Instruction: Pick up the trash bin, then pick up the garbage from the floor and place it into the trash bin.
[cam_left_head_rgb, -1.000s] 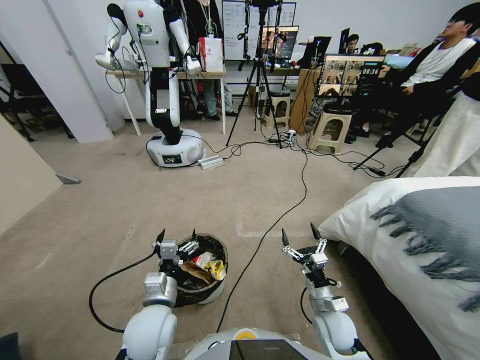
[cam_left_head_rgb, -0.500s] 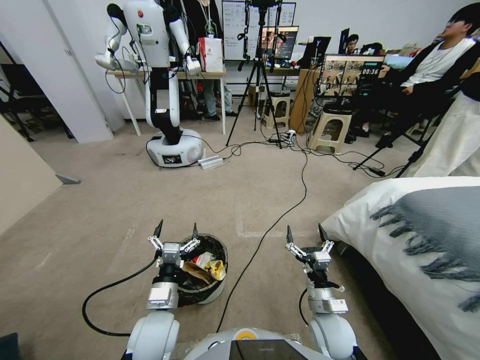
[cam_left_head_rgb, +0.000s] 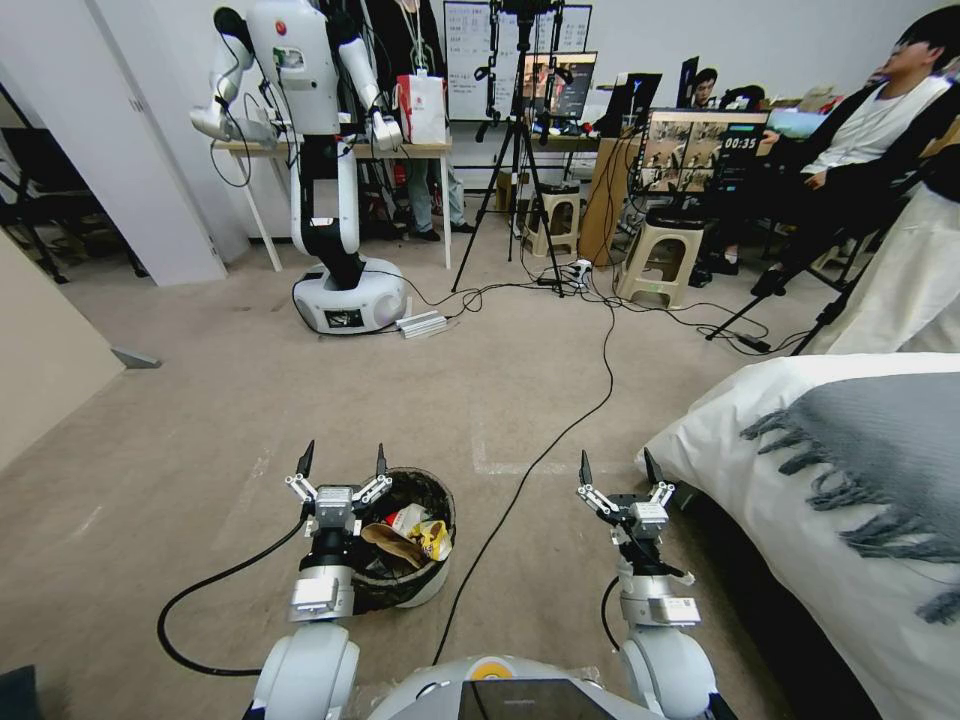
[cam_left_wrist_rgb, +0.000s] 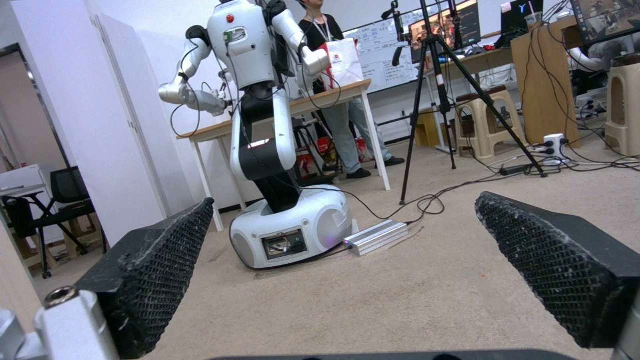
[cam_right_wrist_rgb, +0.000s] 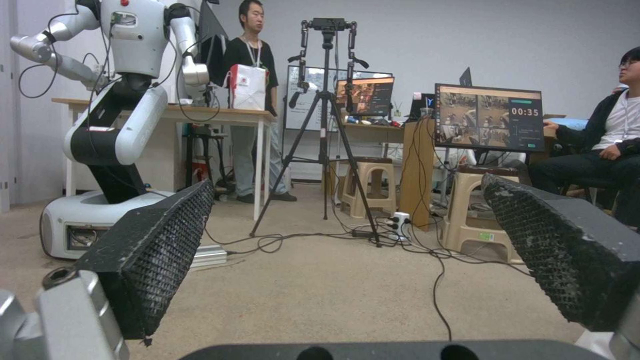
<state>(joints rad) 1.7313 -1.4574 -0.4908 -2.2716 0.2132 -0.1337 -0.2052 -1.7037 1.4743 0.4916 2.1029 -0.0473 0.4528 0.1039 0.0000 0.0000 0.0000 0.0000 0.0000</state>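
The trash bin (cam_left_head_rgb: 432, 588), white with a black liner over its rim, stands on the carpet just in front of me, left of centre. Garbage lies inside it: a yellow wrapper (cam_left_head_rgb: 436, 538), a brown paper piece (cam_left_head_rgb: 392, 546) and a red-and-white wrapper (cam_left_head_rgb: 408, 517). My left gripper (cam_left_head_rgb: 340, 463) hovers open over the bin's left rim, holding nothing. My right gripper (cam_left_head_rgb: 617, 469) is open and empty above bare carpet to the bin's right. Both wrist views show wide-spread black fingers, the left gripper (cam_left_wrist_rgb: 345, 200) and the right gripper (cam_right_wrist_rgb: 348, 181), facing the room.
A bed (cam_left_head_rgb: 850, 480) with a white duvet and grey blanket fills the right side. A black cable (cam_left_head_rgb: 560, 430) crosses the carpet between my arms. Another robot (cam_left_head_rgb: 330, 200), a tripod (cam_left_head_rgb: 520, 150), stools (cam_left_head_rgb: 660, 255) and desks stand far ahead. A beige panel (cam_left_head_rgb: 40, 350) is at left.
Both grippers have turned and levelled out. The left one has shifted slightly left along the bin's rim, the right one slightly right. The bin has not moved.
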